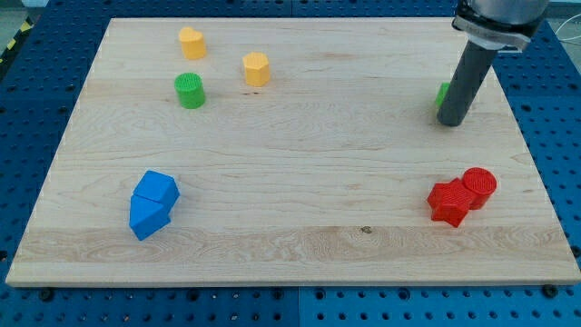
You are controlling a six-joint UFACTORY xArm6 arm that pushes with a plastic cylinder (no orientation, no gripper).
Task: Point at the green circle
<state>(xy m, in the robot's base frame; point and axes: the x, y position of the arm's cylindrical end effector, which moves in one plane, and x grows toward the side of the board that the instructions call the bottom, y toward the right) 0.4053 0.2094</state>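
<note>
The green circle (190,90) stands upright on the wooden board (300,154) at the upper left. My tip (451,122) rests on the board at the view's right, far from the green circle. A second green block (442,94) is mostly hidden behind the rod; its shape cannot be made out. Two yellow blocks sit near the green circle: one (191,42) above it and one (256,69) to its upper right.
Two blue blocks touch at the lower left, one (158,188) above the other (146,216). At the lower right a red circle (478,186) touches a red star-like block (448,203). The blue perforated table (36,91) surrounds the board.
</note>
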